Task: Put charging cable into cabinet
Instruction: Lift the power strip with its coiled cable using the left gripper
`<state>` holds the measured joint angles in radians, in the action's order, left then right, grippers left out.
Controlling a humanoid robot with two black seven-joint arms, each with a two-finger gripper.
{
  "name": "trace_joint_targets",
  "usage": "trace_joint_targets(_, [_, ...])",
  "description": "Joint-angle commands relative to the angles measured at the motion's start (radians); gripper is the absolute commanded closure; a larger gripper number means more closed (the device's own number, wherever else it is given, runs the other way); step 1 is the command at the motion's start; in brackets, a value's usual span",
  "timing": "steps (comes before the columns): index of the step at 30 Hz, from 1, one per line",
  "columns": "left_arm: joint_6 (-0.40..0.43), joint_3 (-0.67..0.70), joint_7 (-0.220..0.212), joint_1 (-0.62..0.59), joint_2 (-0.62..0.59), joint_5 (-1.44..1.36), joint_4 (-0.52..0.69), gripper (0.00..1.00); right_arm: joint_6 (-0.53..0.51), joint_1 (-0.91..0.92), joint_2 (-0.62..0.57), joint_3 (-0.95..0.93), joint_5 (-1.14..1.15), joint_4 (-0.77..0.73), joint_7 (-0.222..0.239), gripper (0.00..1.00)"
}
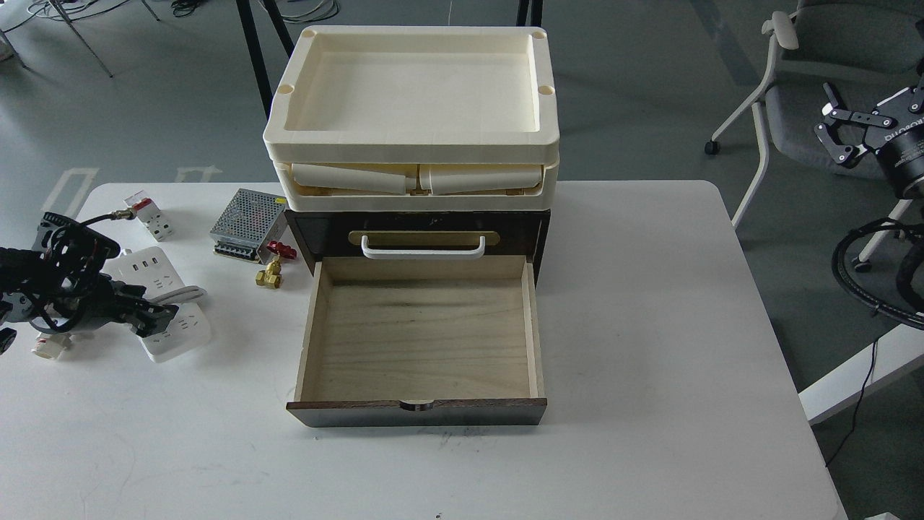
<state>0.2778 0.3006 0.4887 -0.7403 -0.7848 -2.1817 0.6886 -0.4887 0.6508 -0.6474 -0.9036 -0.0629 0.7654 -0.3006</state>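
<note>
Step in hand: picking up the charging cable (167, 303), by my reading; it lies flat on the table's left side, well left of the cabinet (417, 231), and has not been lifted.
Left gripper (155, 316): low over the middle of the cable, where the cord crosses it. The fingers are dark and bunched against the white plastic, and I cannot tell whether they are spread or closed on it.
Right gripper (841, 133): raised off the table's right edge, in front of the grey chair (816, 79), fingers spread and holding nothing.
Drawer (422, 339): pulled fully out toward the robot, plywood floor bare, so the drop spot is ready.
Doing it well: I would take the cable across its narrow width at the cord wrap, so the cord comes up with it and does not trail. Lift clear of the drawer's left wall before swinging right, then lower it flat along the drawer's long side.
Hazards: the silver power supply box (249, 220), a brass valve with a red handle (273, 266) and a small white-and-red breaker block (150, 217) sit near the carrying path; a dangling cord could catch them.
Surface: white table (650, 325), smooth, faintly scuffed near the drawer front.
Above the cabinet: cream trays (415, 101) stacked, the top one empty.
Room: grey floor with cables and stand legs behind.
</note>
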Motion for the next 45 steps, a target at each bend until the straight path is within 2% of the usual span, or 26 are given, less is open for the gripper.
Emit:
trace_joint_targets(1, [-0.009, 0.0, 0.0, 0.001, -0.001, 0.0, -0.001, 0.47, 0.0, -0.006, -0.003, -0.001, 0.0, 0.0, 0.0, 0.0])
trace_joint_targets(7, [-0.02, -0.001, 0.0, 0.004, 0.002, 0.0, -0.009, 0.53, 0.0, -0.008, -0.005, -0.001, 0.0, 0.0, 0.0, 0.0])
trace_joint_targets(18, [-0.055, -0.001, 0.0, 0.004, 0.019, 0.0, -0.049, 0.97, 0.0, -0.014, -0.006, -0.001, 0.0, -0.001, 0.0, 0.0])
trace_joint_targets(24, [-0.097, 0.0, 0.0, 0.001, 0.013, 0.0, -0.046, 1.0, 0.0, -0.014, -0.006, -0.001, 0.0, -0.008, 0.0, 0.0])
trace_joint_targets(30, [-0.086, 0.003, 0.0, -0.045, -0.031, 0.0, -0.017, 1.0, 0.0, -0.017, -0.006, -0.003, 0.0, -0.008, 0.0, 0.0])
trace_joint_targets(32, [-0.077, 0.005, 0.0, -0.054, -0.082, 0.0, 0.037, 1.0, 0.0, -0.017, -0.008, -0.003, 0.0, -0.009, 0.0, 0.0])
trace_joint_targets(34, [-0.037, 0.012, 0.0, -0.059, -0.19, 0.005, 0.157, 1.0, 0.0, -0.017, -0.008, -0.003, 0.0, -0.009, 0.0, 0.0])
trace_joint_targets(37, [0.087, 0.02, 0.0, -0.068, -0.37, 0.173, 0.393, 1.0, 0.0, -0.017, -0.006, -0.003, -0.003, -0.015, 0.0, 0.0])
trace_joint_targets(39, [0.139, 0.019, 0.0, -0.074, -0.467, 0.297, 0.523, 1.0, 0.0, -0.019, -0.006, -0.003, -0.003, -0.017, 0.0, 0.0])
trace_joint_targets(41, [0.165, 0.017, 0.0, -0.076, -0.549, 0.403, 0.63, 1.0, 0.0, -0.019, -0.006, -0.003, -0.003, -0.017, 0.0, 0.0])
trace_joint_targets(45, [0.181, 0.006, 0.0, -0.07, -0.629, 0.567, 0.794, 1.0, 0.0, -0.019, -0.006, -0.003, -0.003, -0.017, -0.002, 0.0])
